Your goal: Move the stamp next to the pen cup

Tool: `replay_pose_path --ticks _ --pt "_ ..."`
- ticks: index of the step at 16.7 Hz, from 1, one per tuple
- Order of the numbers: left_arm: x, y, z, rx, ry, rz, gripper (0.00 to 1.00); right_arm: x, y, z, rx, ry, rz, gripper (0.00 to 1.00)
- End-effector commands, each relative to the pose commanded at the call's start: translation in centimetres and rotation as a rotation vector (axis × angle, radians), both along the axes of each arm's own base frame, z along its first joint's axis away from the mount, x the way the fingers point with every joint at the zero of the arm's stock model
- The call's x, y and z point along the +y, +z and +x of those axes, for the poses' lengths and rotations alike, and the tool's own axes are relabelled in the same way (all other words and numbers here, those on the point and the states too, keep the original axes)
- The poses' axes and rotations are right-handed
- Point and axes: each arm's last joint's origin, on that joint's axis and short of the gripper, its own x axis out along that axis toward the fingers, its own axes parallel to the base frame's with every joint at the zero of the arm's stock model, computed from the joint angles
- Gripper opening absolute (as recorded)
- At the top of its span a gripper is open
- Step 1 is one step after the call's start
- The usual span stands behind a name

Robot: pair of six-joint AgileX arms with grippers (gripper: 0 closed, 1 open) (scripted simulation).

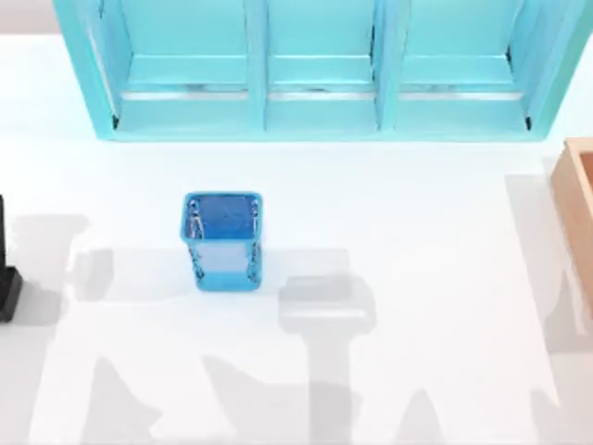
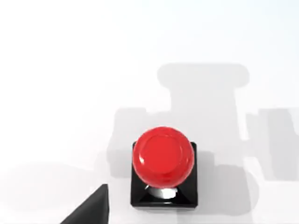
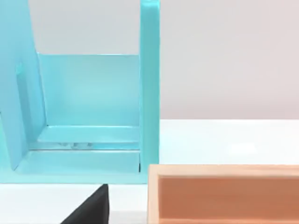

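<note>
The stamp [image 2: 163,161] stands upright on the white table, its glossy red knob on a black square base. It sits close below my left wrist camera, with a black part of my left gripper [image 2: 88,211] just beside it and not touching it. In the top view my left arm [image 1: 7,278] is a black shape at the table's far left edge. The pen cup [image 1: 222,241], blue and translucent with a square mouth, stands upright left of the table's middle, well to the right of that arm. A black part of my right gripper [image 3: 88,210] hangs near the shelf's end.
A large turquoise shelf unit [image 1: 320,69] spans the back of the table. A light wooden box [image 1: 576,213] sits at the right edge, also close in front of my right wrist camera as the wooden box [image 3: 224,193]. White table surface [image 1: 417,278] lies between cup and box.
</note>
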Motion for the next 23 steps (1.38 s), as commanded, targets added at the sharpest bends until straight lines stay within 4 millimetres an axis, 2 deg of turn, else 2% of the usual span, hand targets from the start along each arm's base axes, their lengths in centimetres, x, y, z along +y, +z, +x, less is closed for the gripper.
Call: replay_pose_path --ticks 6,9,11,14,19,21,23 --pt "1.8 0.5 8.6 0.497 -0.001 -0.021 1.00 0.0 0.0 0.0 0.000 0.000 0.000 1.00" --pt "2.7 -0.2 12.0 0.655 -0.005 -0.036 1.00 0.0 0.0 0.0 0.000 0.000 0.000 1.00" --pt "3.2 -0.7 13.5 0.724 -0.007 -0.043 1.00 0.0 0.0 0.0 0.000 0.000 0.000 1.00" --pt "3.5 -0.9 14.4 0.761 -0.007 -0.048 1.00 0.0 0.0 0.0 0.000 0.000 0.000 1.00" --pt "3.3 -1.0 14.4 0.760 -0.011 -0.046 1.00 0.0 0.0 0.0 0.000 0.000 0.000 1.00" --pt "3.4 -2.1 14.5 0.767 -0.008 -0.048 1.00 0.0 0.0 0.0 0.000 0.000 0.000 1.00" --pt "3.4 -4.1 14.7 0.766 -0.007 -0.048 1.00 0.0 0.0 0.0 0.000 0.000 0.000 1.00"
